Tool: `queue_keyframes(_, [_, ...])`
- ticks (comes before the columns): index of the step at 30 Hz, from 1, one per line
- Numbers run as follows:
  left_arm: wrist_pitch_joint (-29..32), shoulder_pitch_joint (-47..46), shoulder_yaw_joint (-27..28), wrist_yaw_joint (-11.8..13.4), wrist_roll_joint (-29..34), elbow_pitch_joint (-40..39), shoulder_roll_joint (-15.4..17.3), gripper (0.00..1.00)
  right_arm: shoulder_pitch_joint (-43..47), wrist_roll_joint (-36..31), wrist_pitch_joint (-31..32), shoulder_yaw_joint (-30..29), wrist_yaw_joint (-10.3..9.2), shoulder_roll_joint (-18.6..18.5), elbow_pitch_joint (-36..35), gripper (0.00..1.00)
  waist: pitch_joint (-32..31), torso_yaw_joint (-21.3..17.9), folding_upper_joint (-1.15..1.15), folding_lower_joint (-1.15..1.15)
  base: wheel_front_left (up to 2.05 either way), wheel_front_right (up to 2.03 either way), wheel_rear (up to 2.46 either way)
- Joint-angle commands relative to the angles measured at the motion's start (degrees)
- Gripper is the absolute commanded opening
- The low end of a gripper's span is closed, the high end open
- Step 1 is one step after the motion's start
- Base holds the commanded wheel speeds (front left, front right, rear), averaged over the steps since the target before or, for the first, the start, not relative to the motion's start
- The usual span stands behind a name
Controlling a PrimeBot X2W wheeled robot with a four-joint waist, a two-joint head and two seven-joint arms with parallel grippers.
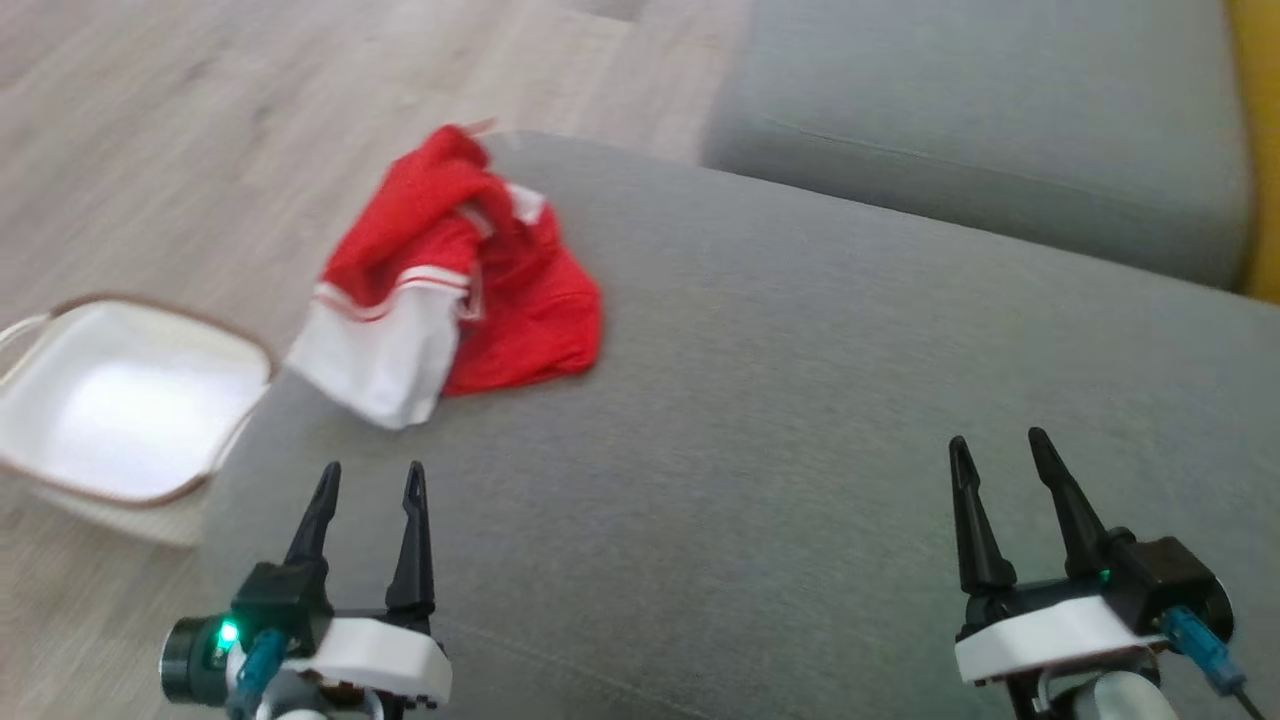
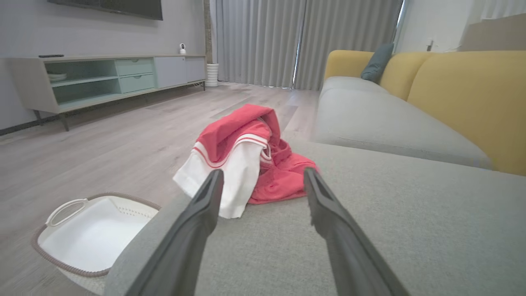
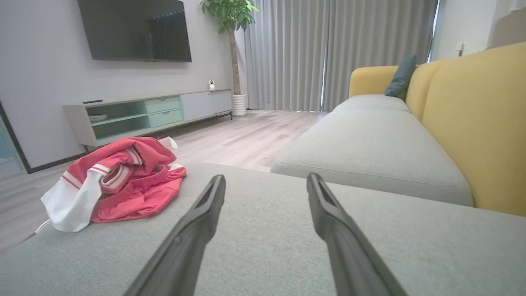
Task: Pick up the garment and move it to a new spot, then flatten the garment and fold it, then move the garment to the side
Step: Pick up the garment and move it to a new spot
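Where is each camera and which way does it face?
Head view: on the head, looking down at sofa seat, garment and basket; left tool and right tool show, open.
Left wrist view: low over the seat, facing the garment between its own fingers.
Right wrist view: low over the seat, garment off to its left, own fingers below.
Both wrist views share garment, TV stand, curtains.

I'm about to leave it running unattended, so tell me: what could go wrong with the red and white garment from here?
1. The garment lies crumpled at the left edge of the grey cushion. A clumsy nudge from the open left pincer might push it off towards the basket on the floor.
2. It is bunched in layers, so a pinch may catch only one fold and drag the garment rather than lift it.
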Motion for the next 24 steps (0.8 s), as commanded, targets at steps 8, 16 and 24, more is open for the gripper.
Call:
queue_keyframes(8, [-0.7, -2.7, 4.0, 0.5, 0.7, -3.5, 0.0, 1.0, -4.8, 0.3, -0.6, 3.7, 0.43, -0.5, -1.7, 1.0, 1.4, 7.6, 0.0, 0.0, 0.0, 0.0, 0.0])
queue_keyframes(16, [-0.7, -1.4, 5.6, 1.4, 0.6, -5.6, -0.1, 1.0, -7.1, 0.2, -0.6, 5.7, 0.43, -0.5, -0.5, 1.0, 2.6, 8.4, 0.0, 0.0, 0.0, 0.0, 0.0])
queue_keyframes(24, [-0.7, -1.2, 6.9, 1.1, 0.6, -5.7, 0.2, 1.0, -6.5, 0.0, -0.6, 5.1, 0.43, -0.5, -0.8, 1.0, 2.5, 8.4, 0.0, 0.0, 0.0, 0.0, 0.0])
